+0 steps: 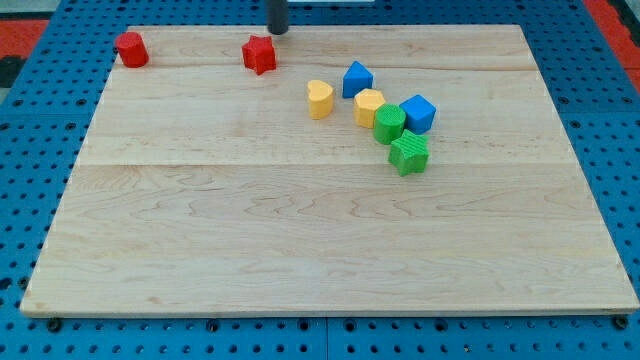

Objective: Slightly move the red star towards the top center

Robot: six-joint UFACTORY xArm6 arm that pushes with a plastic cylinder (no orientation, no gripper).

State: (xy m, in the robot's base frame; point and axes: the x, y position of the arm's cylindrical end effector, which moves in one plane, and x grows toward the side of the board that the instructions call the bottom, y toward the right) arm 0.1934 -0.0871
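Observation:
The red star (259, 54) lies near the view's top, left of centre, on the wooden board (300, 240). My tip (277, 30) is at the board's top edge, just above and slightly right of the red star, with a small gap between them. Only the rod's lower part shows, coming in from the view's top.
A red cylinder-like block (131, 49) sits at the top left corner. A cluster lies right of centre: yellow heart (319, 99), blue block (357, 79), yellow block (368, 107), green block (389, 123), blue cube (418, 113), green star (408, 153). Blue pegboard surrounds the board.

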